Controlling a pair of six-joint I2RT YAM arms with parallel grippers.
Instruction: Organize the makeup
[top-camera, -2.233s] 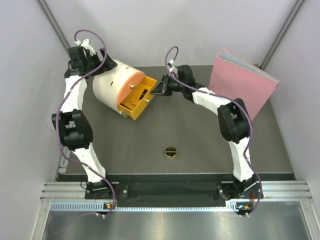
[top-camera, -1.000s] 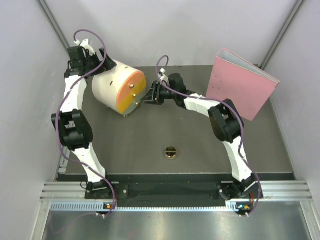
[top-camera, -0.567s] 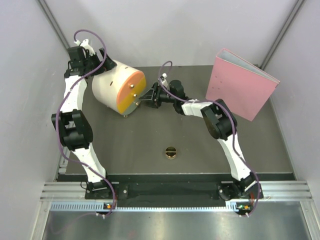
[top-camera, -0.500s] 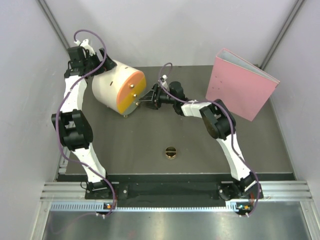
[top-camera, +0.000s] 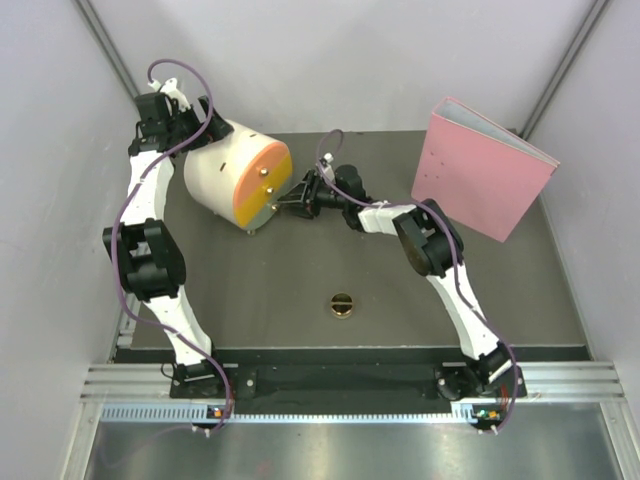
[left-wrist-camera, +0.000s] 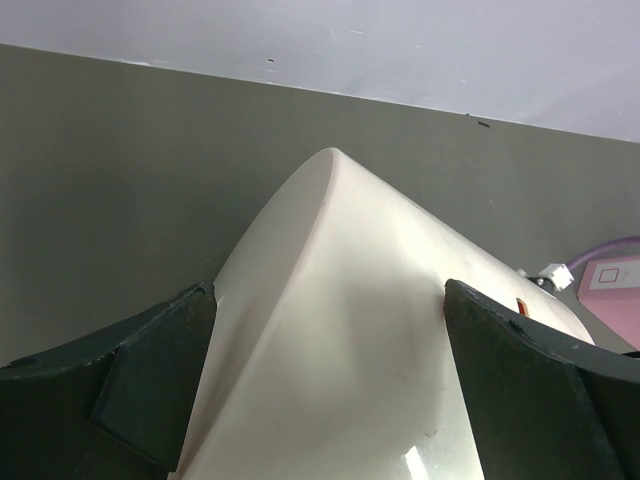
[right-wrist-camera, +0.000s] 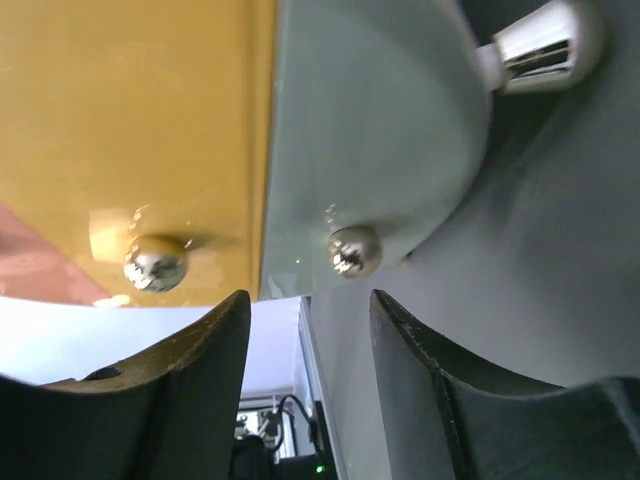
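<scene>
One piece of makeup, a round gold compact (top-camera: 342, 303), lies alone on the dark table (top-camera: 260, 310) near the front. The cream cylindrical drawer box (top-camera: 225, 170) lies on its side at the back left, its orange-yellow front (top-camera: 258, 192) flush and closed. My left gripper (top-camera: 200, 122) (left-wrist-camera: 328, 290) is open, its fingers astride the box's cream wall (left-wrist-camera: 340, 340) at the rear. My right gripper (top-camera: 288, 198) (right-wrist-camera: 308, 300) is open and empty just in front of the drawer front (right-wrist-camera: 130, 120). A metal knob (right-wrist-camera: 353, 251) sits just beyond its fingertips.
A pink binder (top-camera: 485, 170) stands upright at the back right. Grey walls close in the table on three sides. The right arm's elbow (top-camera: 425, 238) hangs over the table's middle right. A second knob (right-wrist-camera: 155, 264) shows on the yellow panel.
The yellow drawer, open at first, is now pushed shut. Since then my right gripper has stayed at the drawer front while its elbow swung left. The left arm has not moved.
</scene>
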